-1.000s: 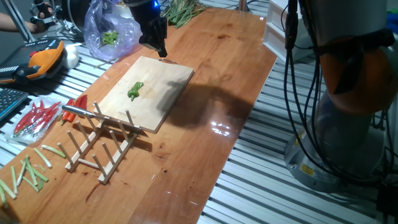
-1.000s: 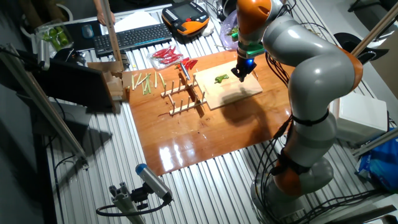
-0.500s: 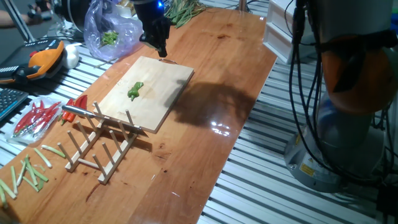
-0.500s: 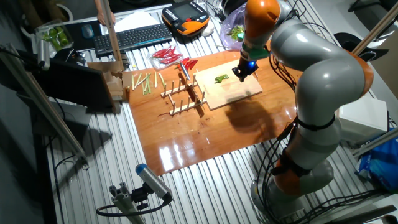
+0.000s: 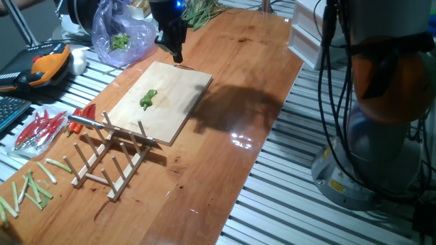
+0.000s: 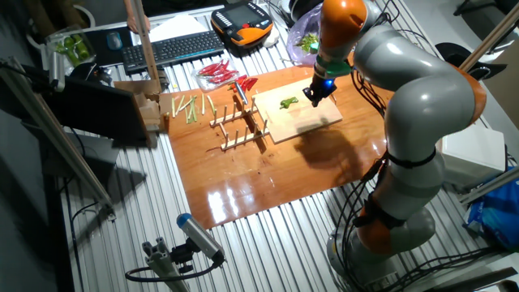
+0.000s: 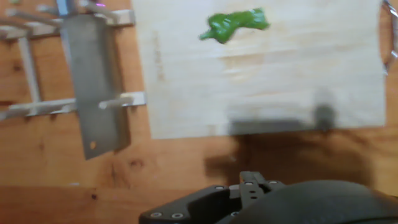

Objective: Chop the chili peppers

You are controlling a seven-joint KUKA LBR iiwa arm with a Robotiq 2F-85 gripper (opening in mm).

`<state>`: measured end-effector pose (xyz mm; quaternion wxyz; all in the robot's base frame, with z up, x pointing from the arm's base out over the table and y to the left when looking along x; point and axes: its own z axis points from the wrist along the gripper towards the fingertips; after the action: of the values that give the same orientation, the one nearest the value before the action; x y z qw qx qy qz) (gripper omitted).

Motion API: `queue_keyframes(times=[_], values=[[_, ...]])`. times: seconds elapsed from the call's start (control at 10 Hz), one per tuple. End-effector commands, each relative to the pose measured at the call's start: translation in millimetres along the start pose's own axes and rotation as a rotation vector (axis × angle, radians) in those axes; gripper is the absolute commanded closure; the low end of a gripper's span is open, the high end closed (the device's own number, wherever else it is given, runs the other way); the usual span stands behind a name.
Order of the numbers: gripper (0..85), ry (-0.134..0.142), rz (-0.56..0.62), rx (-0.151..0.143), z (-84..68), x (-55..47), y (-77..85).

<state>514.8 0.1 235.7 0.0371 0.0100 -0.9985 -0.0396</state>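
A small bright green chili pepper [image 5: 148, 99] lies alone on the pale wooden cutting board [image 5: 178, 87]. It also shows in the other fixed view [image 6: 288, 103] and at the top of the hand view [image 7: 233, 26]. My gripper [image 5: 176, 52] hangs over the board's far edge, away from the chili and holding nothing that I can see; in the other fixed view it [image 6: 315, 95] is just right of the chili. Its fingers are too dark and small to tell whether they are open or shut. A steel cleaver blade [image 7: 96, 87] rests on the wooden peg rack [image 5: 112, 160] beside the board.
A plastic bag of greens [image 5: 120, 37] lies behind the board. Red chilies [image 5: 37, 129] and pale green stalk sticks [image 5: 30, 187] lie left of the rack. An orange pendant [image 5: 48, 64] and a keyboard [image 6: 170, 49] sit off the table's left side.
The gripper has turned slightly in place over the board's far edge and the arm's elbow has shifted. The chili, board and cleaver have not moved.
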Motion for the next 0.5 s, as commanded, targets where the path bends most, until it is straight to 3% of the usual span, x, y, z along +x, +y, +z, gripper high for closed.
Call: queue_keyframes(times=[0.0, 0.1, 0.4], values=[[85.0, -0.056, 0.000, 0.034, -0.1, -0.1, 0.6], [85.0, -0.033, -0.012, 0.032, -0.1, -0.1, 0.6], [85.0, -0.035, 0.010, 0.018, -0.1, -0.1, 0.6]])
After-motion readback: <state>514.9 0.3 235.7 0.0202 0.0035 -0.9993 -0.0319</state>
